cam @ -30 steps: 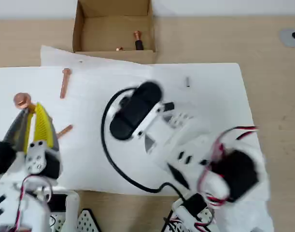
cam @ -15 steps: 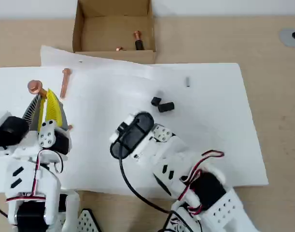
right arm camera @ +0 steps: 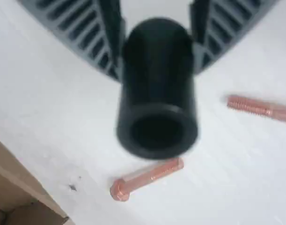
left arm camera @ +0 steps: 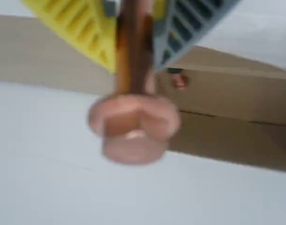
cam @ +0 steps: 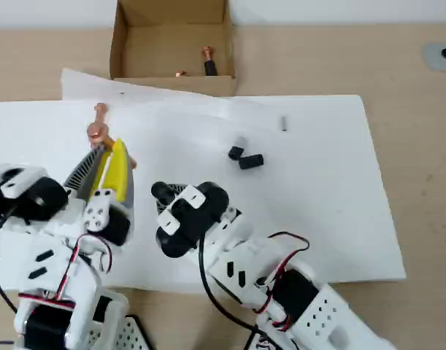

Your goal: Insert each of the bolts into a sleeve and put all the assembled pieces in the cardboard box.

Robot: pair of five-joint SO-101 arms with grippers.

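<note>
a copper bolt [cam: 98,132] in the left end effector [cam: 103,149], a black sleeve [right arm camera: 157,108] in the right end effector [cam: 166,197]

the left end effector is pinched on the bolt's shank, with the head pointing toward the cardboard box [cam: 119,44]. the right end effector is clamped on the sleeve, whose open bore faces outward, near the held bolt but apart from it. both hang over the white paper [cam: 317,204] on the desk [cam: 412,146]. a loose bolt [cam: 100,111] lies on the paper just past the held one. two spare sleeves [cam: 252,161] sit side by side mid-sheet. an assembled piece [cam: 208,62] lies inside the box.
</note>
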